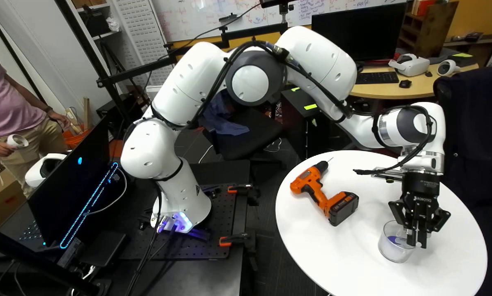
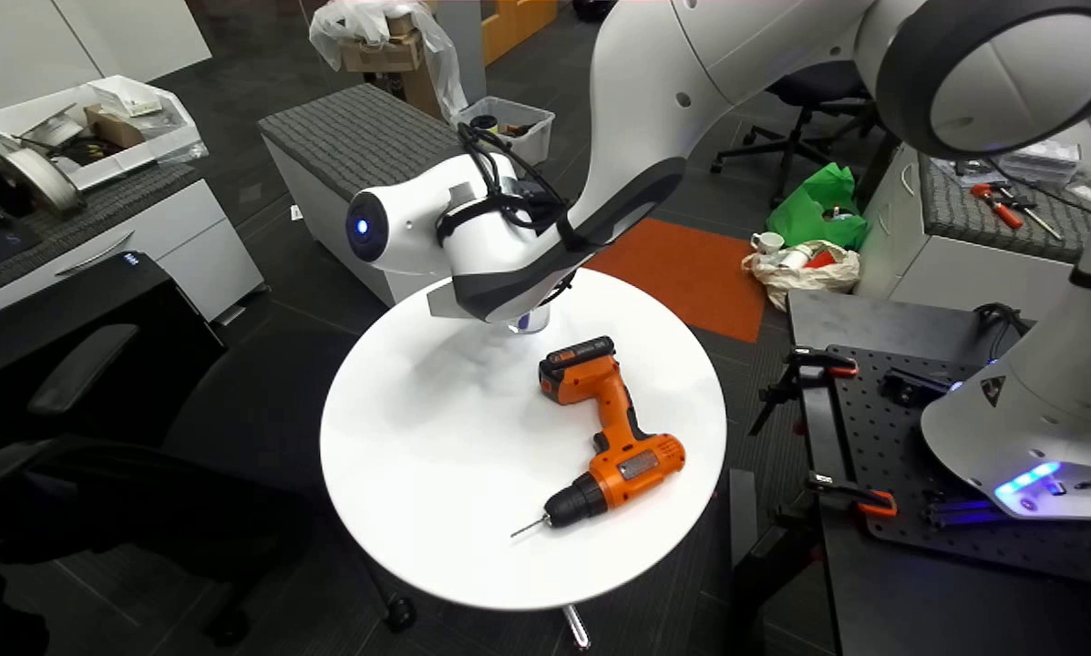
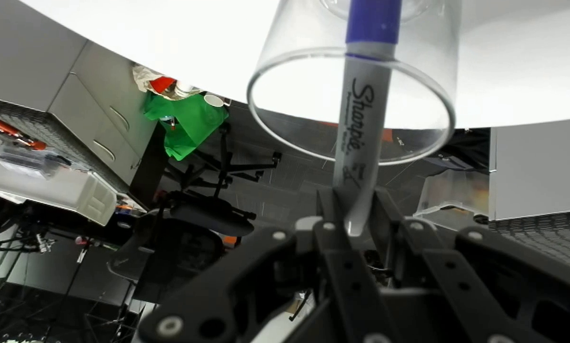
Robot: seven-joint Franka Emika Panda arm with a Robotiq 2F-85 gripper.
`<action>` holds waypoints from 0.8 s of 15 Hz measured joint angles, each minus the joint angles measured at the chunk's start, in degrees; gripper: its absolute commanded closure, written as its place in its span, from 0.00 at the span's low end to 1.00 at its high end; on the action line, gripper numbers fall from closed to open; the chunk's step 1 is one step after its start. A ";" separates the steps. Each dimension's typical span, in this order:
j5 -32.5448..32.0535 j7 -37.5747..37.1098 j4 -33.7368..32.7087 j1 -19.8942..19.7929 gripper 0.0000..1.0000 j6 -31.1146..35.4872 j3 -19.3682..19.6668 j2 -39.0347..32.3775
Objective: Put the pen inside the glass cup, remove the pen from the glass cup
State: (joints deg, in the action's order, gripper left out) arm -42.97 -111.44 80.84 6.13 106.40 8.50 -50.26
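Observation:
The glass cup (image 1: pixel 393 253) stands upright on the white round table. It also shows in the wrist view (image 3: pixel 285 45) and, partly behind the arm, in an exterior view (image 2: pixel 534 322). The pen (image 3: pixel 365 114) has a purple cap end inside the cup and a grey body that leans out past the rim; its purple part shows through the glass (image 1: pixel 393 239). My gripper (image 1: pixel 417 243) is beside the cup's rim. In the wrist view its fingers (image 3: pixel 354 202) are closed around the pen's pale end, outside the cup. The arm hides the gripper in an exterior view.
An orange-and-black power drill (image 1: pixel 326 193) lies on the white table (image 1: pixel 299 230), a short way from the cup; it also shows in an exterior view (image 2: pixel 611 428). A dark chair (image 2: pixel 235 428) stands against the table's side. The robot's base stands on a separate black bench (image 1: pixel 225 275).

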 measured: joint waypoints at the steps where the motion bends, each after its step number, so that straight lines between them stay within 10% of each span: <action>1: 0.00 0.00 -0.07 0.16 0.95 0.00 0.00 0.06; 12: -0.44 -0.40 0.41 2.07 0.95 -2.48 0.30 2.22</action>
State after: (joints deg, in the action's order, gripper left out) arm -43.41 -111.84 81.25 8.19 103.92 8.80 -48.04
